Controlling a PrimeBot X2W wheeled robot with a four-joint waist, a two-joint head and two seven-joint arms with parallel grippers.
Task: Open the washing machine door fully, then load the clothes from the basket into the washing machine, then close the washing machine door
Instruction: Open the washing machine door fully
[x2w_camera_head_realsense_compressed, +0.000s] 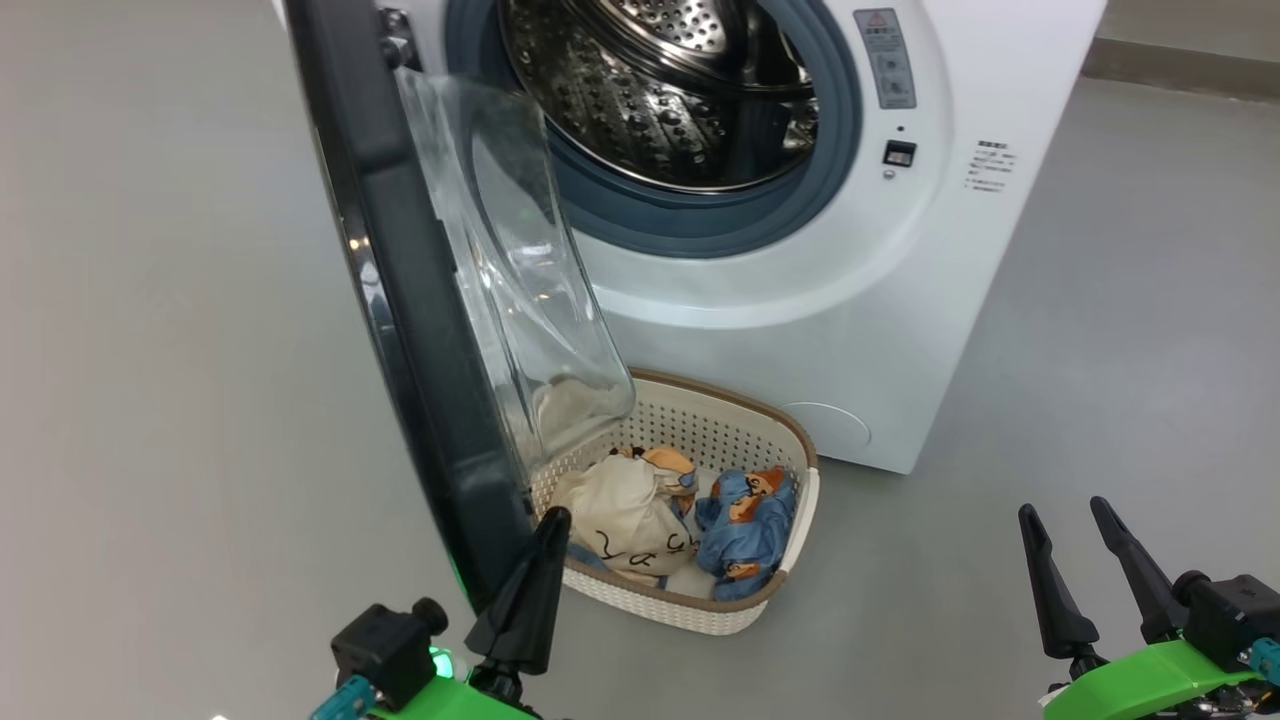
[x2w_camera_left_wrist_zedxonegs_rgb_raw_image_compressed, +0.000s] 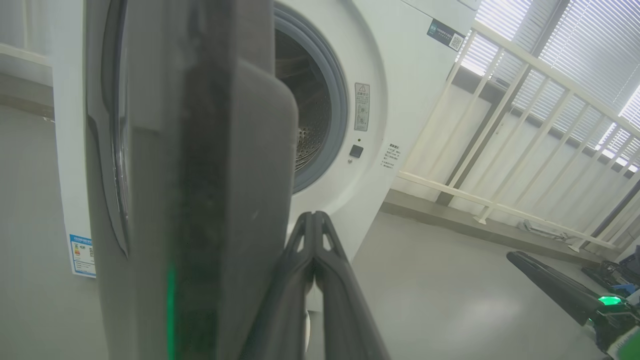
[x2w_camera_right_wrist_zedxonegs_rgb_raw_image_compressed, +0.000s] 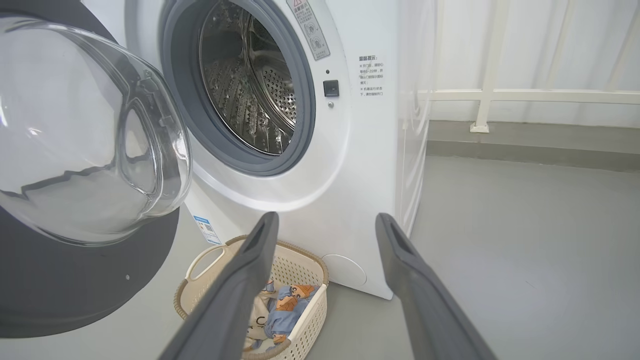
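The door (x2w_camera_head_realsense_compressed: 400, 300) stands open at the left of the washer (x2w_camera_head_realsense_compressed: 900, 300), edge-on to the robot, its glass bowl bulging right. The left gripper (x2w_camera_head_realsense_compressed: 553, 520), fingers pressed together, points at the door's near lower edge. The right gripper (x2w_camera_head_realsense_compressed: 1064, 506) is spread, well to the right. The basket (x2w_camera_head_realsense_compressed: 770, 415) of clothes (x2w_camera_head_realsense_compressed: 740, 520) sits on the floor below the bowl.

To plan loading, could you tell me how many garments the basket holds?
3 visible: cream garment left, blue bear-print garment right, another bear-print piece behind the cream one; more may hide underneath.
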